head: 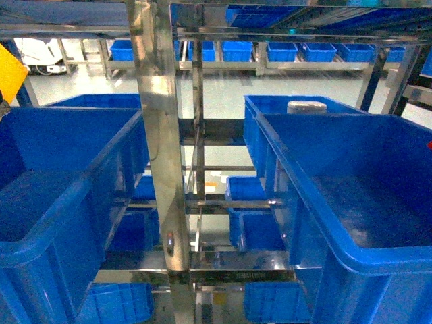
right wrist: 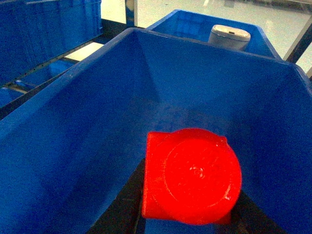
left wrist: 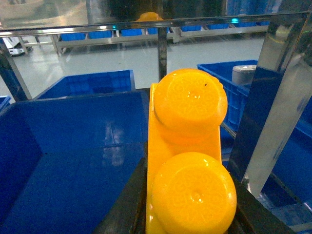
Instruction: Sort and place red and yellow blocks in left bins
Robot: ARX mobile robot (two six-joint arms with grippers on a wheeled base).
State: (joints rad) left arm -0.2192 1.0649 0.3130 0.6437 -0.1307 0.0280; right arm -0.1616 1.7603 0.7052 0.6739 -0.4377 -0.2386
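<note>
In the left wrist view, the orange-yellow block [left wrist: 190,112] with two round studs stands between the dark fingers [left wrist: 127,204] of my left gripper [left wrist: 187,207], which is shut on it. It hangs over the inner right side of the left bin [left wrist: 73,161], a deep blue crate. The head view shows only a yellow corner of the block [head: 9,71] above that bin [head: 61,202]. My right gripper [right wrist: 187,214] is shut on the red block [right wrist: 192,175], its single stud facing the camera, above the floor of the right-hand blue crate [right wrist: 73,126] [head: 351,202].
A shiny metal rack post [head: 158,135] stands between the two crates. A grey-white cylinder [right wrist: 229,36] [head: 307,106] sits in the crate behind the right one. More blue crates fill the lower shelves [head: 260,223] and the background racks.
</note>
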